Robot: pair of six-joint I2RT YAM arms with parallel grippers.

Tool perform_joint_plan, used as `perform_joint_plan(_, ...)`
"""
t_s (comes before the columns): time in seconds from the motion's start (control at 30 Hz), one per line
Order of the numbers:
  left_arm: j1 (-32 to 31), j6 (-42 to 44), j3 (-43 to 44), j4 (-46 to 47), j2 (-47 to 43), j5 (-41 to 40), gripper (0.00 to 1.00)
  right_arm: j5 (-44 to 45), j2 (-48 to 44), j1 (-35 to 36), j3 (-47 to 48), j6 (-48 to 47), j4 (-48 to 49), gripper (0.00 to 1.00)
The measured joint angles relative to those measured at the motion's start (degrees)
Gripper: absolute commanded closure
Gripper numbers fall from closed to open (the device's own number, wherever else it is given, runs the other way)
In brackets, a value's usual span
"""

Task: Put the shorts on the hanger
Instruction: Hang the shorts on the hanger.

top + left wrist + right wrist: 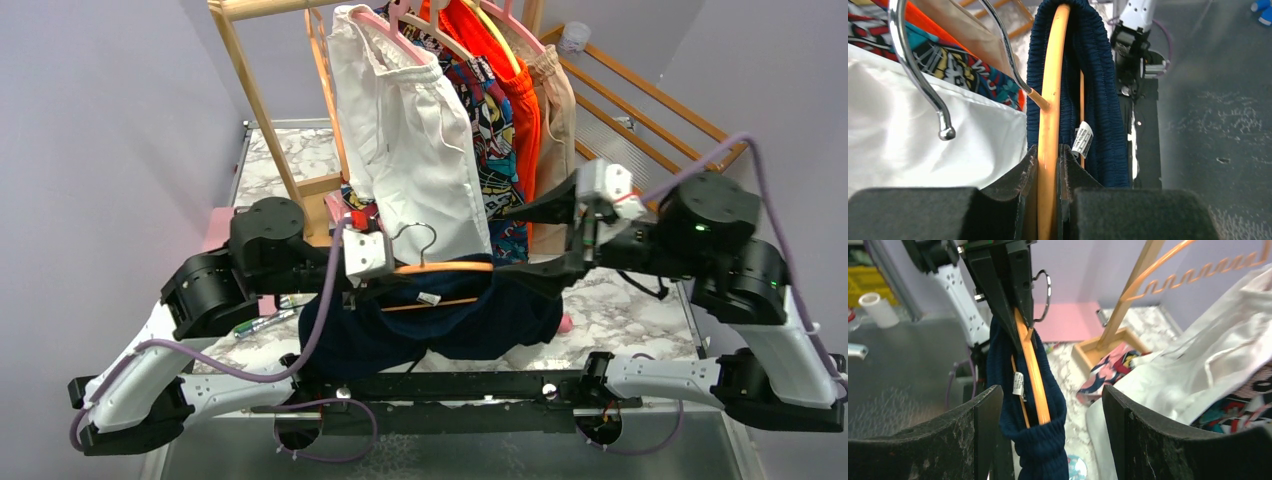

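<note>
Shorts [440, 325] hang with their ribbed waistband [1093, 75] looped round the hanger [440, 268], white label [1082, 140] showing, held in the air over the middle of the desk [640, 300], toward its near edge. Your left gripper [1048, 165] is pinched tight on one hanger shoulder. Your right gripper [1050, 395] stands wide apart, just short of the waistband's end.

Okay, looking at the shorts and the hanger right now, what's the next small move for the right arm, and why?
Probably reach in and close the right gripper on the shorts. Its jaws stand open just short of them where they loop over the end of the hanger, while the left gripper clamps the other shoulder, so the fabric could then be pulled further on.
</note>
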Motion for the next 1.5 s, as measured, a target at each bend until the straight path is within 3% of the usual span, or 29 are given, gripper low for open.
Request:
perform_joint_plan(0.47,0.0,0.5,-2.4,-0.8,0.6,4.0,1.0,-5.7,4.3,0.0,-1.7,-0.6,-2.8,0.29)
perform_joint_plan(0.73,0.0,1.2,-2.4,-0.9,-2.7,2.4,1.0,-4.0,-1.7,0.0,-8.9,1.2,-1.1,0.43)
perform_joint_plan(1.03,0.0,1.2,-1.9,-0.9,-2.3,2.2,1.0,-4.4,-2.4,0.0,-11.8,3.7,4.1,0.34)
perform_joint_plan(1.5,0.0,1.3,-0.9,-1.2,-2.0,0.5,1.0,-5.7,0.6,0.0,-14.4,4.9,7.0,0.68)
